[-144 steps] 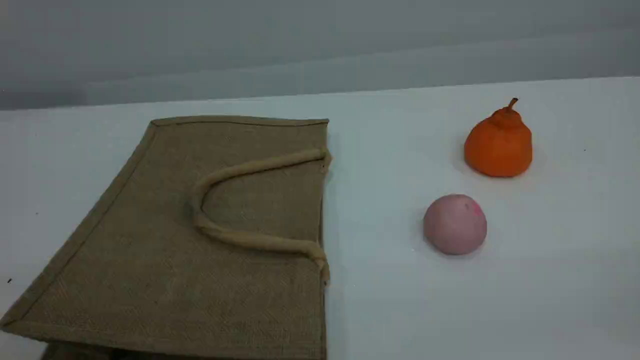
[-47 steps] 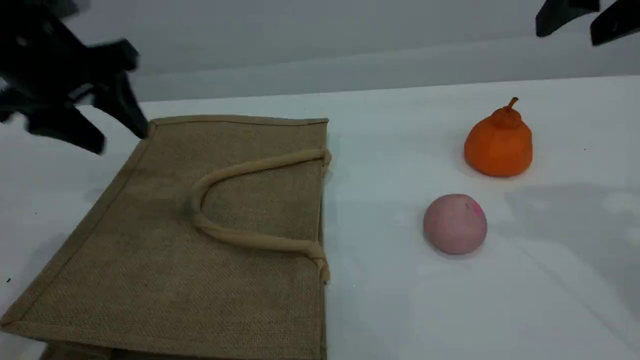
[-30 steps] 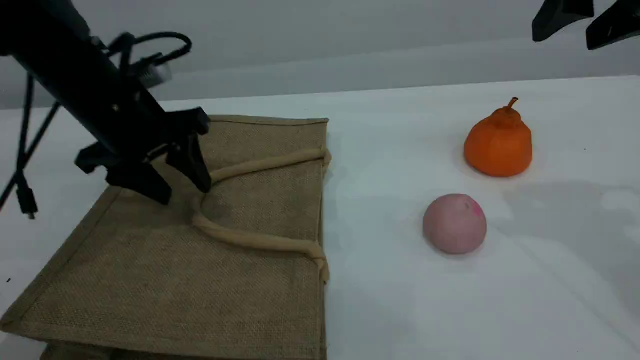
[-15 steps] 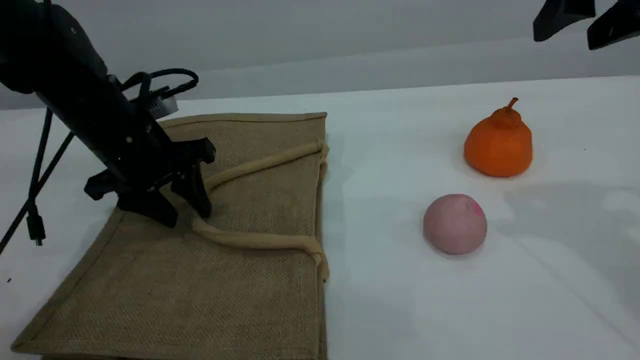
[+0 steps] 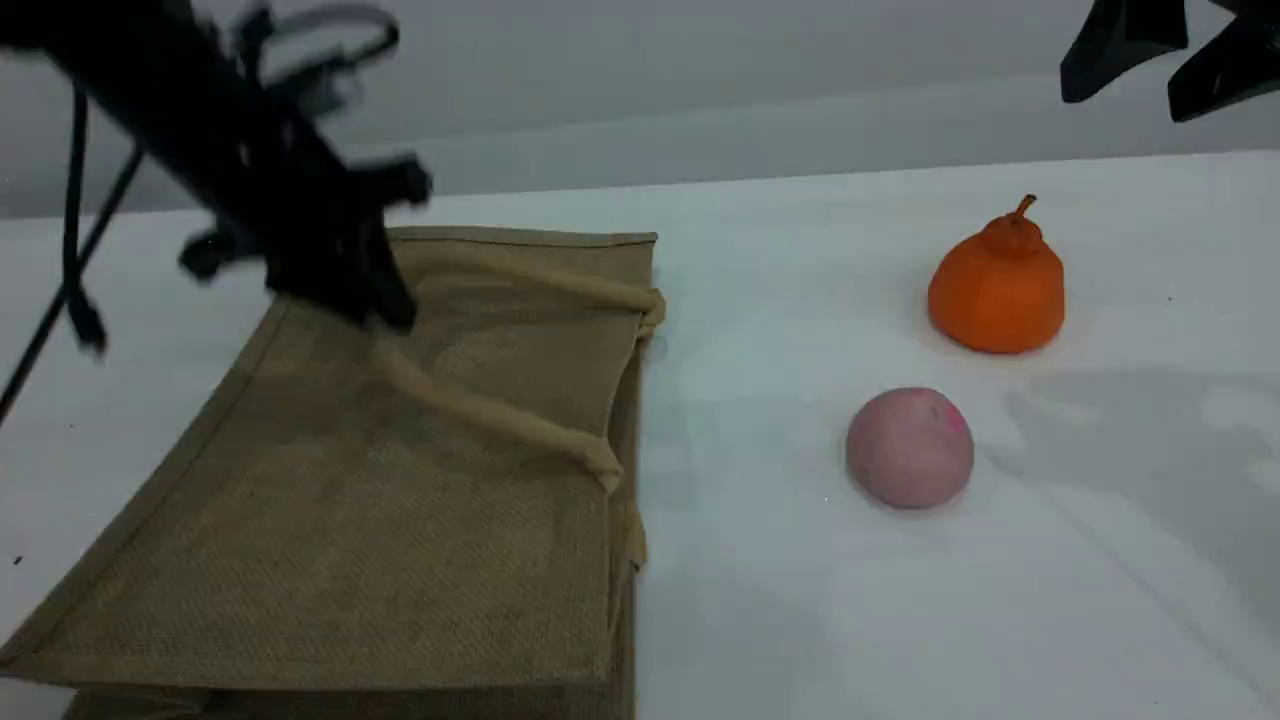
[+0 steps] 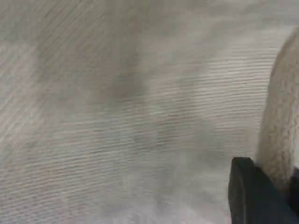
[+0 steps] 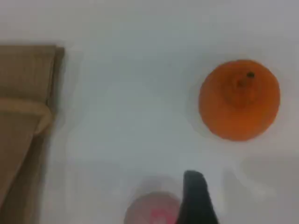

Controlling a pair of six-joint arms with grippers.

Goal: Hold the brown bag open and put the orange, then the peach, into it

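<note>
The brown bag (image 5: 330, 520) lay flat, mouth facing right; the blurred left gripper (image 5: 385, 315) apparently clamped its handle (image 5: 500, 415); the right gripper (image 5: 1150, 75) stood apart

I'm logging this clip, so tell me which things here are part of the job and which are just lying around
Part of the job: brown bag, its handle pinched by the left gripper, orange, peach, open right gripper.
Lying about: nothing except the table.

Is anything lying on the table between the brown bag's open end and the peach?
No. Scene view shows only bare white table between the brown bag and the peach.
</note>
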